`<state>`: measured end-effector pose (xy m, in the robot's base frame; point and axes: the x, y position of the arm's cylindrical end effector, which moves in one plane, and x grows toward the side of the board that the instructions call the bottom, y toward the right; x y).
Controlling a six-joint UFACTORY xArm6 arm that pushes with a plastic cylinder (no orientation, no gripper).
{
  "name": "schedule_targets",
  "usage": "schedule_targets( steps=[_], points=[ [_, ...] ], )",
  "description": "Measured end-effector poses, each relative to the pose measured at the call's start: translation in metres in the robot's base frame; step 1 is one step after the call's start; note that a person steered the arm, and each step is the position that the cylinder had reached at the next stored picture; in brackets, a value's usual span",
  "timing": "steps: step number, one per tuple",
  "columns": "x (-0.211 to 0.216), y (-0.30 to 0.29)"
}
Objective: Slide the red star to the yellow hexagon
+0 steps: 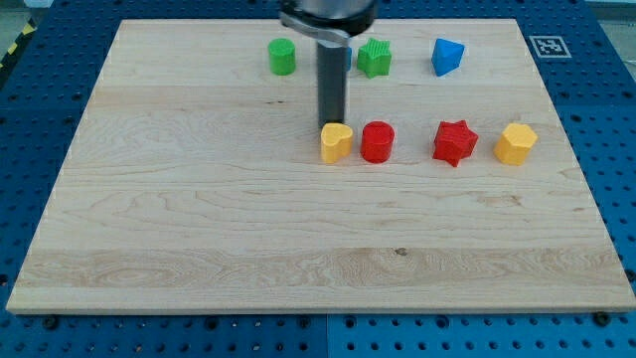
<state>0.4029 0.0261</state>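
Note:
The red star (455, 141) lies on the wooden board's right side. The yellow hexagon (516, 143) sits just to the star's right, a small gap between them. My tip (331, 122) is at the end of the dark rod, near the board's upper middle. It stands right at the top edge of a yellow heart-shaped block (337, 142), far to the left of the red star.
A red cylinder (378, 141) sits right of the yellow heart. Along the view's top are a green cylinder (282, 56), a green ridged block (375, 58) and a blue block (447, 56). The wooden board (199, 219) lies on a blue perforated table.

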Motion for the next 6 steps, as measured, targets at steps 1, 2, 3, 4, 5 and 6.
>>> schedule_targets(
  steps=[1, 2, 3, 4, 5, 6],
  points=[
    [0.0, 0.048],
    [0.0, 0.081],
    [0.002, 0.082],
    [0.012, 0.097],
    [0.02, 0.12],
    [0.031, 0.134]
  ],
)
